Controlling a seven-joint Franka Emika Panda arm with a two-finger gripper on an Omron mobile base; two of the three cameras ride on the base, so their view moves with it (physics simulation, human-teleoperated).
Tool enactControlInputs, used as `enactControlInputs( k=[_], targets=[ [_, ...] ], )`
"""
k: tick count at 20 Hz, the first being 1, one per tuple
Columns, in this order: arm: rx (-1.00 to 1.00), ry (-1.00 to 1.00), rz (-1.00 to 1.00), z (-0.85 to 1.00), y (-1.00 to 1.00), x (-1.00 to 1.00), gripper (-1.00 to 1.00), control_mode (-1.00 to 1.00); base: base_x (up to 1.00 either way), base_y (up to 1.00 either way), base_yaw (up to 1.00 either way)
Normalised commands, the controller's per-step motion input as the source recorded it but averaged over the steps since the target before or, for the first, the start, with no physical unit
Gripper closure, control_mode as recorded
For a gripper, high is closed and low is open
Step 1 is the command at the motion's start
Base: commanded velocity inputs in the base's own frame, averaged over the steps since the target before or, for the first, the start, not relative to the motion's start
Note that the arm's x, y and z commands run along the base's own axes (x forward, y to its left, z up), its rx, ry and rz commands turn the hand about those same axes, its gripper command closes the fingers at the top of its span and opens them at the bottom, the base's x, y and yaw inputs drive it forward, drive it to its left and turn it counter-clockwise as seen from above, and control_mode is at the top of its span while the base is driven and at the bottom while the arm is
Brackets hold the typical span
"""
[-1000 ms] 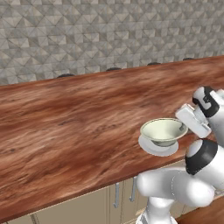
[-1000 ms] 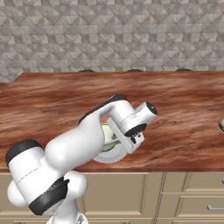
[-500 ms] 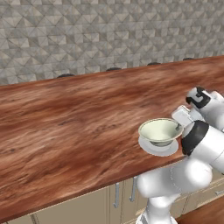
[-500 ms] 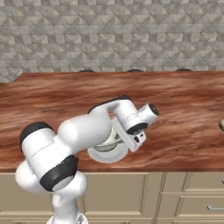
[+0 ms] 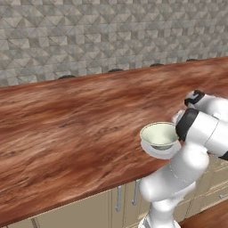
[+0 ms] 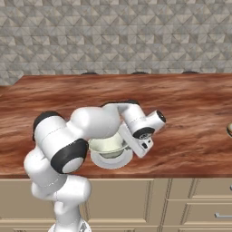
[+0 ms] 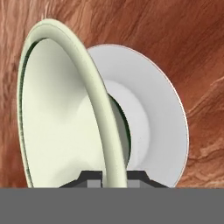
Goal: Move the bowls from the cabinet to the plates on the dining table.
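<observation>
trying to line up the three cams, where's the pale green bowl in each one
Left base view: pale green bowl sits right of centre, on a white plate, just left of the arm.
Right base view: the bowl is left of centre, low, partly behind the arm.
Hand view: the bowl takes up the left half, its rim pinched by the gripper.
Shared landmark: the white plate under the bowl, on the reddish-brown dining table.

Pale green bowl on white plate near the dining table front edge
</observation>
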Motion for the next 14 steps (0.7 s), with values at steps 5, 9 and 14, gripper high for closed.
enactControlInputs(
  k=[5, 9, 14],
  targets=[
    [0.02, -0.01, 0.05, -0.26, -0.04, 0.30, 1.00, -1.00, 0.00, 0.00, 0.00],
    [0.03, -0.02, 0.05, -0.28, -0.07, 0.23, 1.00, -1.00, 0.00, 0.00, 0.00],
    [0.01, -0.03, 0.09, -0.39, 0.07, -0.14, -1.00, -1.00, 0.00, 0.00, 0.00]
  ],
)
